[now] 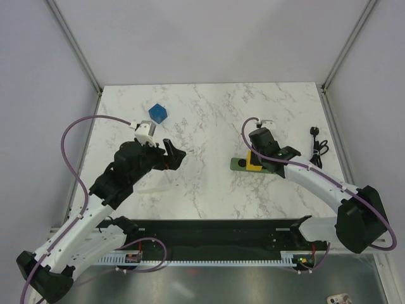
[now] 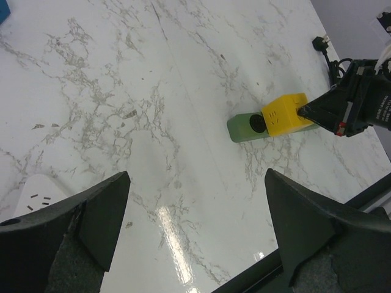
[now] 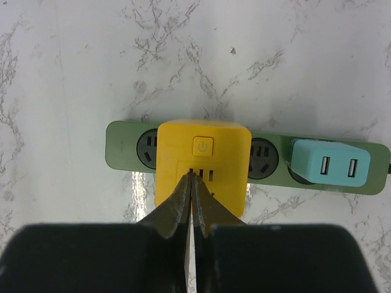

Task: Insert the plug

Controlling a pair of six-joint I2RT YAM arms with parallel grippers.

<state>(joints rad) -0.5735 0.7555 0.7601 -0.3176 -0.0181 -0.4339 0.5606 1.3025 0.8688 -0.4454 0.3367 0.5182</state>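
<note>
One marble table (image 1: 209,114), grey walls (image 1: 202,38), left end effector (image 2: 197,177) wide, right end effector (image 3: 191,178) closed, both empty

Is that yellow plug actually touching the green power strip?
Touching. The left wrist view shows the yellow plug sitting directly on the green power strip, no gap between them.

We see the left gripper (image 2: 197,183) low in frame, its jaws spread wide over the marble bench (image 2: 153,110). Beyond them the yellow plug (image 2: 285,114) sits on the dark green socket strip (image 2: 245,127), one socket bare beside it. The right gripper (image 2: 303,112) touches the plug's far side with its tip. A black plug (image 2: 320,43) lies farther back, a blue block (image 2: 3,10) shows its corner top left, and a white socket block (image 2: 35,194) lies beside the left jaw.
</note>
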